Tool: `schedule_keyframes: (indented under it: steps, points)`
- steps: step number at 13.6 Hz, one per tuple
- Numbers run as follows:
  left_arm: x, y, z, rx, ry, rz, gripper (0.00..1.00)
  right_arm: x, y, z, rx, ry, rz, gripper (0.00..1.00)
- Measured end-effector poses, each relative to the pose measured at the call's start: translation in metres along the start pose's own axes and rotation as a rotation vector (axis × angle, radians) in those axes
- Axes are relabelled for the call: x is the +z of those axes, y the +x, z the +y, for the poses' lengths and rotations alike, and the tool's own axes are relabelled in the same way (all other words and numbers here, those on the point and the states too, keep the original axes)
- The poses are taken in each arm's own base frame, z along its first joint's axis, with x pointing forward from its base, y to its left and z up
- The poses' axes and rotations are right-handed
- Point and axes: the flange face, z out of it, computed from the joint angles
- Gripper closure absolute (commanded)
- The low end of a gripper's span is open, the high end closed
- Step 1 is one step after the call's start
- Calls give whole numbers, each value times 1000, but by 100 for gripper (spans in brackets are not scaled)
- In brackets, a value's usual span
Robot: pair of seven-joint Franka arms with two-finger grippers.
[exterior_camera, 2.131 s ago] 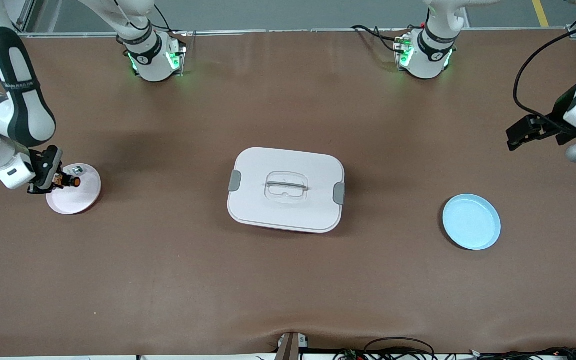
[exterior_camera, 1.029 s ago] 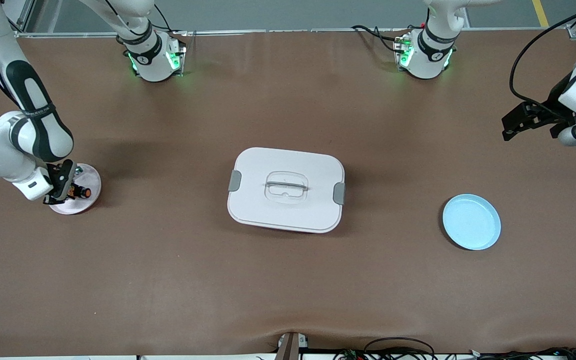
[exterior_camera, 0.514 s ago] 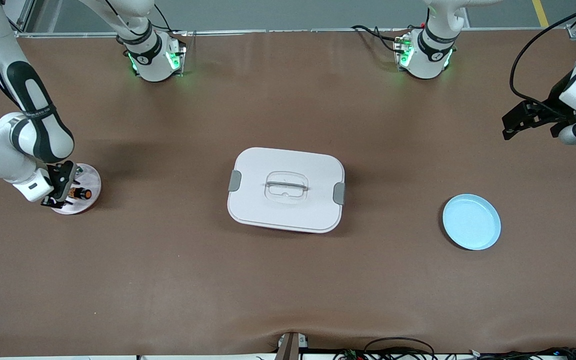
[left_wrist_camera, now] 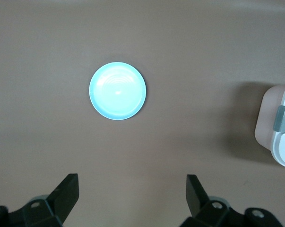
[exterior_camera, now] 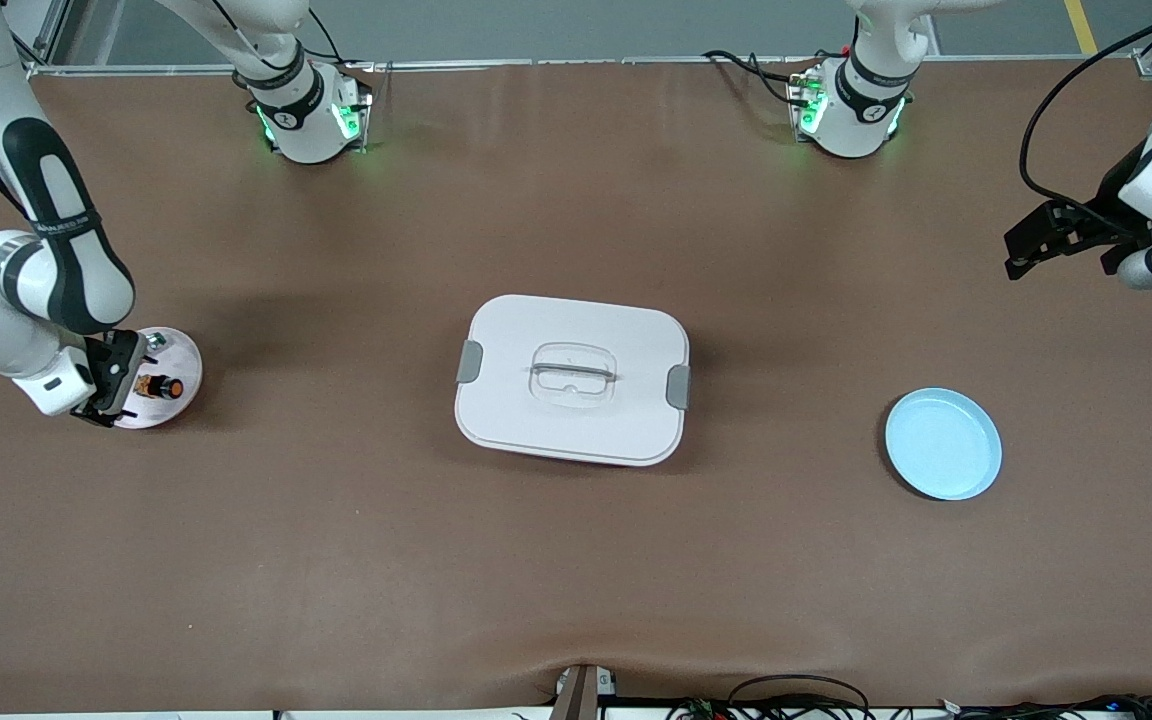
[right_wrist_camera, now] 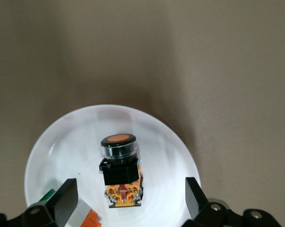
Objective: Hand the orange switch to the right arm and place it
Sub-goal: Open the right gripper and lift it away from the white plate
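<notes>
The small black push-button orange switch (right_wrist_camera: 119, 166) with its round orange face lies on the white round plate (exterior_camera: 184, 358) at the right arm's end of the table, released; by the look of it, placing is done. The right gripper (exterior_camera: 114, 385) hangs over it, fingers spread. The left gripper (exterior_camera: 1036, 240) waits, spread, above bare table. No legible writing.

white jointed arms, black joint bands, green-lit bases, black cables, black fingers (right_wrist_camera: 65, 197)
</notes>
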Motion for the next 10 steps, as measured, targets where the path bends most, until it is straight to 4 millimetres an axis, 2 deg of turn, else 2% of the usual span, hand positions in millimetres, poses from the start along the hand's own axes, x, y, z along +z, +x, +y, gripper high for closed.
schedule_keyframes:
  steps: [6,10]
  points:
    - [-1,1,0,0,-1,6,0,-102,48,23,124,124,-15,0]
    - [-1,1,0,0,-2,7,0,-154,81,27,299,164,-54,0]
